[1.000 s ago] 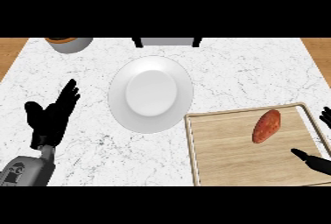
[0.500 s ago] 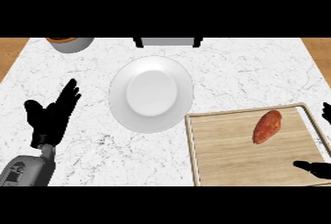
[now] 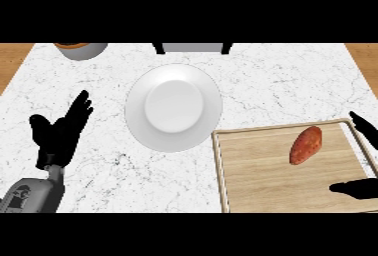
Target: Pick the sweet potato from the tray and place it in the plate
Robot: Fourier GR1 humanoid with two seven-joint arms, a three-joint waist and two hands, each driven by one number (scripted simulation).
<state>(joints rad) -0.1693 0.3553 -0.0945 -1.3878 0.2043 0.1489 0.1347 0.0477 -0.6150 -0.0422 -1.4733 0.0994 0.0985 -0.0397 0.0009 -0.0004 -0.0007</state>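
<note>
A reddish-brown sweet potato [image 3: 306, 145] lies on the wooden tray [image 3: 266, 185] at the lower right. A white plate [image 3: 173, 106] sits on the marble counter, up and left of the tray. My right hand [image 3: 362, 187] enters at the right edge, open, with fingers near the tray's far right corner and the thumb low over the tray; it is apart from the sweet potato. My left hand [image 3: 60, 132] rests open at the left, fingers up, well left of the plate.
A round pot [image 3: 80, 49] stands at the counter's far left corner. A dark-framed object [image 3: 192, 47] sits at the far edge, behind the plate. Wood floor shows past both far corners.
My right hand's thumb has shifted lower and slightly leftward over the tray. The left hand, plate and sweet potato have stayed put.
</note>
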